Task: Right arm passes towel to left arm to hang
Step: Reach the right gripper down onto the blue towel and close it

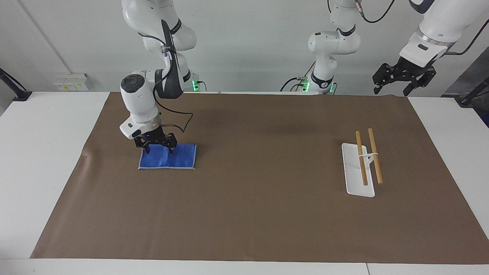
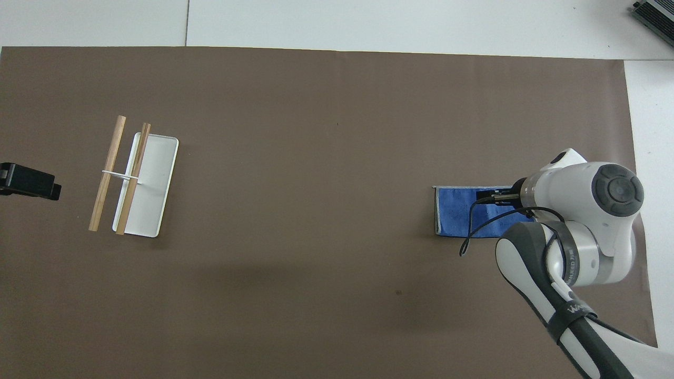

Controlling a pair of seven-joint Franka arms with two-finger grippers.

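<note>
The white counter (image 1: 46,160) carries a big brown mat (image 1: 252,214) that nearly covers it, and everything else is easiest placed from the towel (image 1: 179,158), which lies flat on the mat at the right arm's end. The right arm (image 1: 139,103) bends down over the towel's end, its gripper (image 1: 157,147) low over the edge nearer the robots, fingers spread apart with the tips still several centimetres above the cloth and nothing held between them; I would guess it is set for a pinch on that edge, so the cloth can hang free when lifted for the hand-over. The left arm (image 1: 431,34) waits high up, well apart from the towel at the other end of the counter, its gripper (image 1: 403,78) also spread and empty, probably kept clear until there is something to receive. Below it on the mat, level with the towel, stands the rack (image 1: 363,164), a white base plate with two wooden bars held up on a thin white support, the bars running toward and away from the robots so a cloth can drape over them. The facing view shows how low the right fingers sit and that the rack's bars are raised off the plate; the overhead view hides those fingers under the arm's wrist, but it shows that the towel (image 2: 458,210) lies square and the bars sit off to one side of the plate, and only a black tip of the left gripper (image 2: 29,181) peeks in there.
</note>
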